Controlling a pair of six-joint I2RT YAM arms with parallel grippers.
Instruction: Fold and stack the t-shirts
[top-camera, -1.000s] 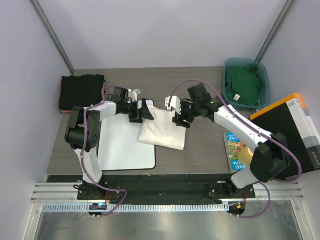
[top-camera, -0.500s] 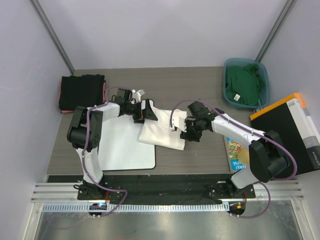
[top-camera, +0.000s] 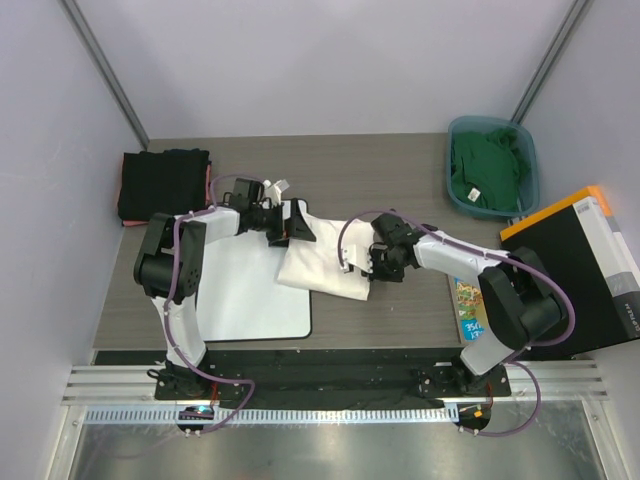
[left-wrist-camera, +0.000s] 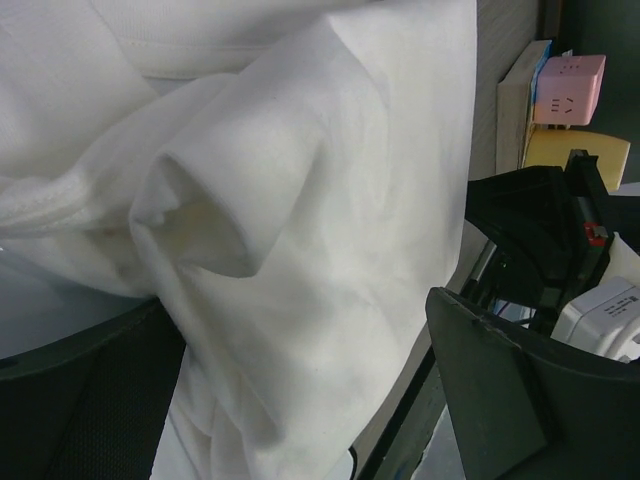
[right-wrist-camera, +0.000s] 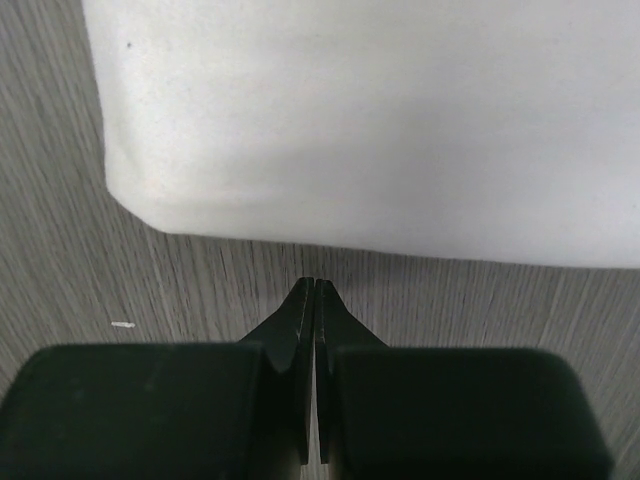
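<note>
At seven o'clock on the bench (top-camera: 400, 170), nearest, a white board (top-camera: 250, 295) is laid flat. The white t-shirt (top-camera: 325, 258) is spread at the centre, its left part overlapping the board. The right tool (top-camera: 372, 264) is set low at the shirt's four o'clock edge. Its jaws are pressed together on nothing, with the tips just short of the hem. The left tool (top-camera: 297, 222) is stretched level to the shirt's eleven o'clock corner, jaws spread wide, with bunched cloth between them. Farther off, black t-shirts (top-camera: 163, 180) are stacked at ten o'clock. At one o'clock a blue bin (top-camera: 490, 121) is filled with a green t-shirt (top-camera: 485, 170).
</note>
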